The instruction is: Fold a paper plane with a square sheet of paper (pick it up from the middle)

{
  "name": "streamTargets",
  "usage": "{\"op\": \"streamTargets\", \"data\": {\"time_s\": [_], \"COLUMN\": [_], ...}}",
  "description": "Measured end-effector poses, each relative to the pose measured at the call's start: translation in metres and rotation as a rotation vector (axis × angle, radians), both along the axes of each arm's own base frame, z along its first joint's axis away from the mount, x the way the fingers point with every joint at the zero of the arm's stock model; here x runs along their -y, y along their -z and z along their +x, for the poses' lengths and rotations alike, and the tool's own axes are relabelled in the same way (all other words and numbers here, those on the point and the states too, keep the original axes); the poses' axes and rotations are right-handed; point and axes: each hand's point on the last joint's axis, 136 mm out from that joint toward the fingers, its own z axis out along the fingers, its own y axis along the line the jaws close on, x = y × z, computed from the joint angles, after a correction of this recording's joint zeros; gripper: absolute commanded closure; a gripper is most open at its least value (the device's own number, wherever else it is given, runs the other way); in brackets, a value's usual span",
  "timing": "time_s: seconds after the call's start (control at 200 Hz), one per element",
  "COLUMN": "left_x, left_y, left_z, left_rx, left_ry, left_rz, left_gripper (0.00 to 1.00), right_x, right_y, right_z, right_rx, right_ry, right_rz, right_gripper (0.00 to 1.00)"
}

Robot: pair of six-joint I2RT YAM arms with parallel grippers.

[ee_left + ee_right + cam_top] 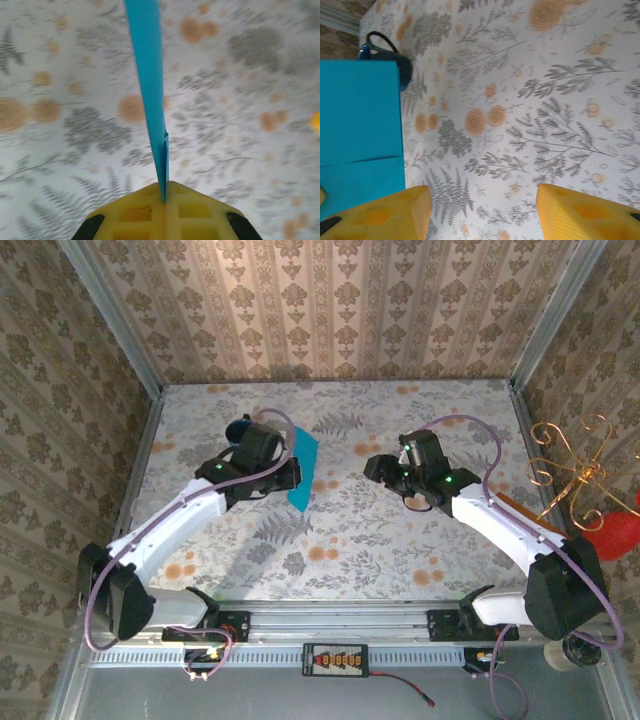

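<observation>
Floral tablecloth (pixel 340 540) — damask wallpaper walls (pixel 330 310) on three sides, aluminium frame posts (pixel 112 315).

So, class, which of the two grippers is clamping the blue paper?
The left gripper: jaws pinched on the turquoise sheet; the right gripper stands open and empty.

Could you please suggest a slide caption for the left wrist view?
Left pincer shut on the turquoise paper, seen edge-on against the floral table.

My arms (pixel 170 525) show white links, black joints, looping lilac cables (pixel 88 618); left tool (pixel 164 199) and right tool (pixel 482 212) carry blocky yellow fingers (pixel 385 215).
</observation>
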Motion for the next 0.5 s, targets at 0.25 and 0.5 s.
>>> {"op": "streamTargets", "data": {"time_s": [0.25,0.5], "left_x": [-0.022,-0.009], "left_y": [0.043,0.058], "left_z": [0.004,0.016], "left_rx": [-0.011,0.045], "left_ry": [-0.026,0.008], "left_rz": [0.545,0.823], "left_gripper": [0.97,0.94], "right_x": [0.024,0.048], "right_y": [0.006,0.01], "right_z": [0.001,0.001], "right_rx": [-0.017,-0.023], "right_ry": [0.081,0.174], "right_rz": [-0.06,-0.071], "right_gripper": [0.41,0.41]}}
